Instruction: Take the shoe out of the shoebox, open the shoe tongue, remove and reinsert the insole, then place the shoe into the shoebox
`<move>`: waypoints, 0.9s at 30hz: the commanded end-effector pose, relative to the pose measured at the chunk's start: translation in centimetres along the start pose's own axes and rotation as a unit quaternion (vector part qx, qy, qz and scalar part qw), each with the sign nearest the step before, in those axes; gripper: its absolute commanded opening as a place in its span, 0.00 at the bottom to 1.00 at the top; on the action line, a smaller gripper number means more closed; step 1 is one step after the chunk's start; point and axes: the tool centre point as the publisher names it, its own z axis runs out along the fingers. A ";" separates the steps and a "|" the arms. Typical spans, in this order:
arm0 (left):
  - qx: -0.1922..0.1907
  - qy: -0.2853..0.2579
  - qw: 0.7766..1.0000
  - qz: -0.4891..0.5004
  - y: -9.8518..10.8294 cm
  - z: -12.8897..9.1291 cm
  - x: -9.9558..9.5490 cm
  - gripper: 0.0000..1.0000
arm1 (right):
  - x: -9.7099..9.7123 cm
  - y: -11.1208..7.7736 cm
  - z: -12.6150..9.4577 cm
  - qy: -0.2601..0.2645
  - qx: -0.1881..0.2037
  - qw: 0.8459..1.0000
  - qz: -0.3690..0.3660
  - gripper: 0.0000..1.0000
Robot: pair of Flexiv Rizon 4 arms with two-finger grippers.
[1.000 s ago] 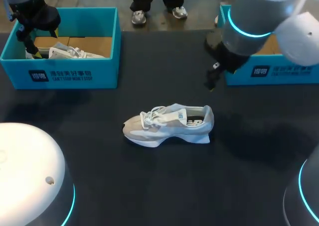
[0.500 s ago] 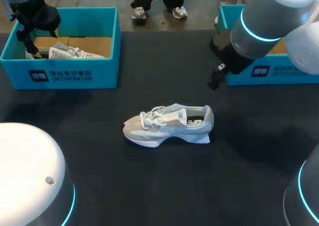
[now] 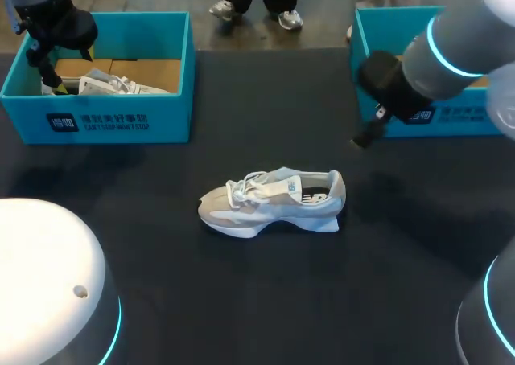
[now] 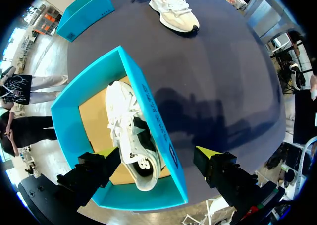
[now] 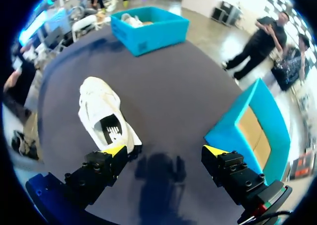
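We hold our left end effector (image 4: 157,153) spread over the far-left shoebox (image 3: 121,122) and our right end effector (image 5: 165,149) spread, seemingly just right of the grey sneaker (image 3: 272,202) on the tabletop (image 3: 241,301).

Matt dark table top (image 3: 265,301), matt teal cardboard shoebox (image 3: 169,120), soft cloth shoe (image 3: 272,202) with smooth white sole

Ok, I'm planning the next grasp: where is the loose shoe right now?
In the head view the shoe stands on its sole mid-table, toe toward the left, between the left box and the right box, outside both.
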 end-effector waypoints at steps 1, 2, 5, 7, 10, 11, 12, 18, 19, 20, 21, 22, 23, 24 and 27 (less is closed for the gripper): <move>-0.001 -0.001 1.000 0.000 0.0 0.0 0.2 1.00 | -0.2 -1.0 -0.2 0.033 -0.105 0.992 -0.066 1.00; -0.001 -0.001 1.000 0.000 0.0 0.0 0.2 1.00 | -0.1 -0.9 -0.2 0.035 -0.120 0.989 -0.080 1.00; -0.001 -0.001 1.000 0.000 0.0 0.0 0.2 1.00 | 0.0 -0.8 -0.1 0.044 -0.141 0.982 -0.116 1.00; -0.001 -0.001 1.000 0.000 0.0 0.0 0.2 1.00 | 0.1 -0.7 -0.2 0.044 -0.147 0.981 -0.119 1.00; -0.001 -0.001 1.000 0.000 0.0 0.0 0.2 1.00 | -0.1 -0.5 0.0 0.043 -0.141 0.981 -0.127 1.00; -0.001 -0.001 1.000 0.000 0.0 0.0 0.2 1.00 | -0.2 -0.4 0.0 0.042 -0.143 0.981 -0.125 1.00; -0.001 -0.001 1.000 0.000 0.0 0.0 0.2 1.00 | -0.2 -0.3 0.1 0.043 -0.147 0.980 -0.129 1.00; -0.001 -0.001 1.000 0.000 0.0 0.0 0.2 1.00 | -0.4 0.0 0.3 0.032 -0.139 0.982 -0.126 1.00; -0.001 -0.001 1.000 0.000 0.0 0.0 0.2 1.00 | -0.4 0.0 0.3 0.032 -0.139 0.982 -0.126 1.00; -0.001 -0.001 1.000 0.000 0.0 0.0 0.2 1.00 | -0.4 0.0 0.3 0.032 -0.139 0.982 -0.126 1.00; -0.001 -0.001 1.000 0.000 0.0 0.0 0.2 1.00 | -0.4 0.0 0.3 0.032 -0.139 0.982 -0.126 1.00; -0.001 -0.001 1.000 0.000 0.0 0.0 0.2 1.00 | -0.4 0.0 0.3 0.032 -0.139 0.982 -0.126 1.00; -0.001 -0.001 1.000 0.000 0.0 0.0 0.2 1.00 | -0.4 0.0 0.3 0.032 -0.139 0.982 -0.126 1.00; -0.001 -0.001 1.000 0.000 0.0 0.0 0.2 1.00 | -0.4 0.0 0.3 0.032 -0.139 0.982 -0.126 1.00; -0.001 -0.001 1.000 0.000 0.0 0.0 0.2 1.00 | -0.4 0.0 0.3 0.032 -0.139 0.982 -0.126 1.00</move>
